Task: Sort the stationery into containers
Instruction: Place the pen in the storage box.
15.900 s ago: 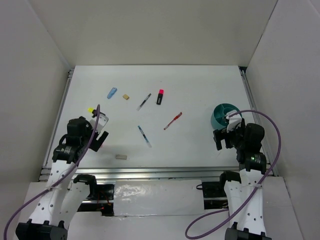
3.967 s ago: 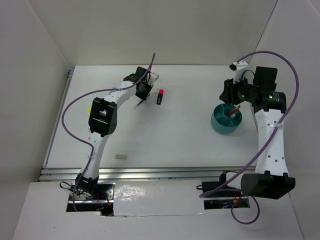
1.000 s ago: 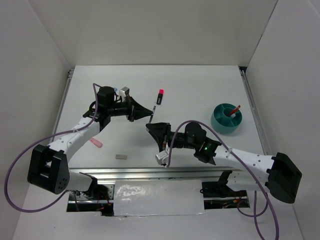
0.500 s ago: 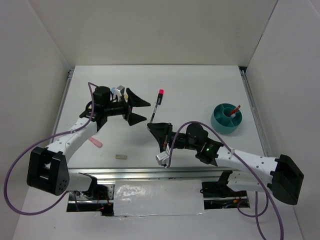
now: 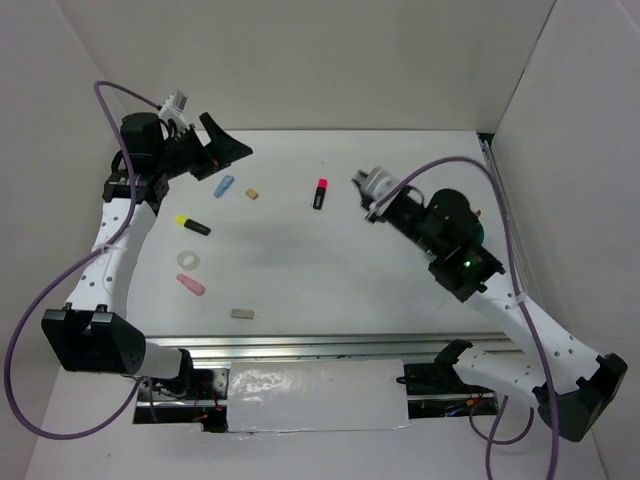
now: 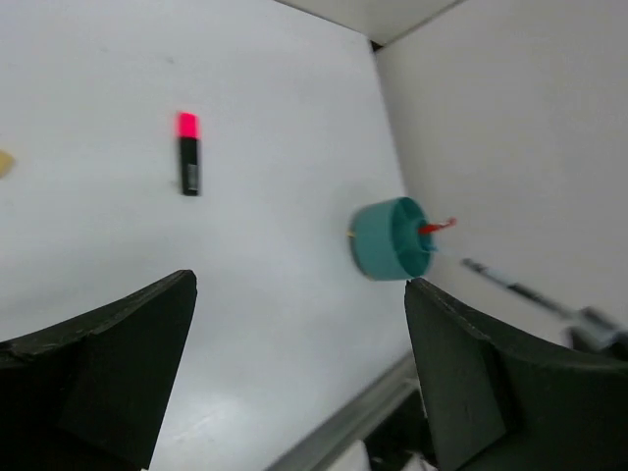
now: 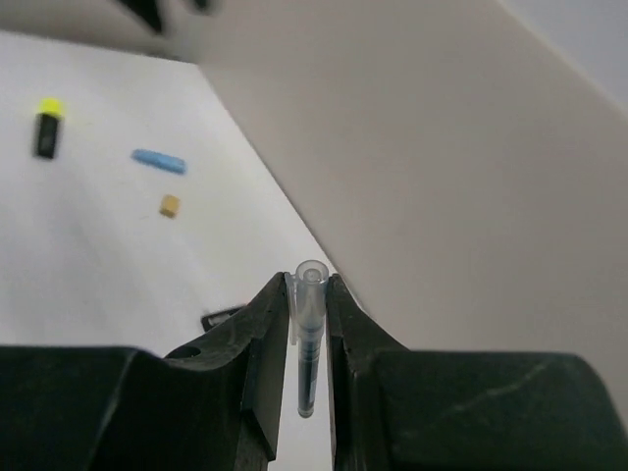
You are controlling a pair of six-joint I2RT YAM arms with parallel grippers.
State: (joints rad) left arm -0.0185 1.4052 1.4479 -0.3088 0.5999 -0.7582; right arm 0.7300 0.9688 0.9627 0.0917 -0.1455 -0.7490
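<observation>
my right gripper is clamped on a clear blue pen, up above the table. my left gripper stands wide apart, holding nothing, near the far left corner. the teal cup holds a red pen. a pink-capped highlighter lies on the table.

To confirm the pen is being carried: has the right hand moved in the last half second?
Yes. The right hand, shut on the blue-clear pen, was on the near side of the pink-capped highlighter; now it is to its right.
</observation>
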